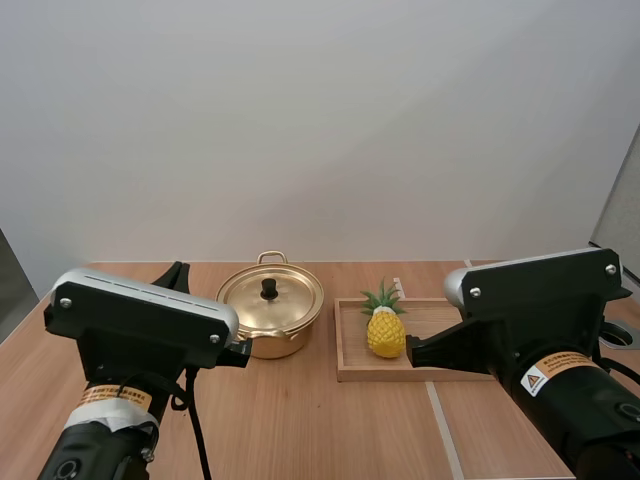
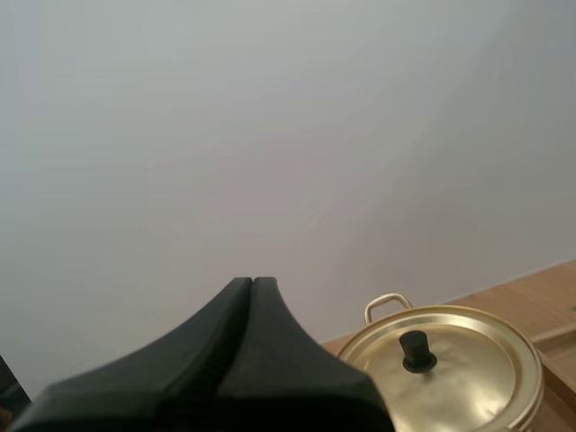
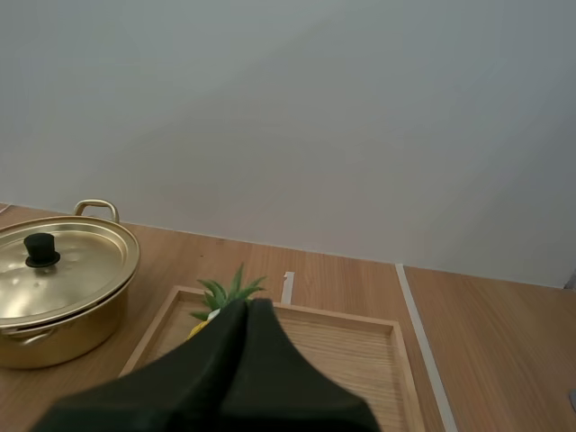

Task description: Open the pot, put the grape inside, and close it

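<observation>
Now, both closed: L gripper (image 2: 253, 283), R gripper (image 3: 248, 306), pineapple (image 1: 385, 332) prob. upright on tray (image 1: 350, 342), leaves up, pot (image 1: 270, 315) lidded.

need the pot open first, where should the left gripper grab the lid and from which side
Take the black knob at the centre of the lid, coming straight down from above. It stands upright and narrow, while the lid around it is a smooth shallow dome with no other purchase. The left gripper, nearest the pot, is shut, so it should open first.
</observation>
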### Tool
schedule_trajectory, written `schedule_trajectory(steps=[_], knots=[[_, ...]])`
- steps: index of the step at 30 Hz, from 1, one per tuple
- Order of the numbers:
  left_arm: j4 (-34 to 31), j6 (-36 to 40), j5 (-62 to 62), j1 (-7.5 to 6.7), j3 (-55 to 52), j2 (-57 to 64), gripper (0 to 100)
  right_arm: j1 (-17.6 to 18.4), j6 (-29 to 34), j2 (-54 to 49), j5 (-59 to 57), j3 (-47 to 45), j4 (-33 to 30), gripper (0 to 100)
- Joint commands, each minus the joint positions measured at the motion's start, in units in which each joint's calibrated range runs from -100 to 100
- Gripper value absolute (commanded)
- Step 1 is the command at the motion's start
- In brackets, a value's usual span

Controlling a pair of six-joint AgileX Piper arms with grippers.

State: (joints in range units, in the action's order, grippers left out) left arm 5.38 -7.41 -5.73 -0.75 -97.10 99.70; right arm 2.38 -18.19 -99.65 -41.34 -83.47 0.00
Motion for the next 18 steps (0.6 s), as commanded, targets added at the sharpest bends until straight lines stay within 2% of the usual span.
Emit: schedule_trajectory(steps=[1, 4, 18], knots=[[0.01, -0.16, -7.88, 0.1, -0.57, 0.3, 0, -0.2, -0.51, -0.35, 1.76, -0.12, 0.47, 0], [0.01, -0.16, -12.69, 0.1, -0.57, 0.3, 0, -0.2, -0.51, -0.35, 1.76, -0.12, 0.47, 0], [0.01, -0.16, -11.84, 0.1, -0.57, 0.3, 0, -0.2, -0.51, -0.35, 1.76, -0.73, 0.6, 0]])
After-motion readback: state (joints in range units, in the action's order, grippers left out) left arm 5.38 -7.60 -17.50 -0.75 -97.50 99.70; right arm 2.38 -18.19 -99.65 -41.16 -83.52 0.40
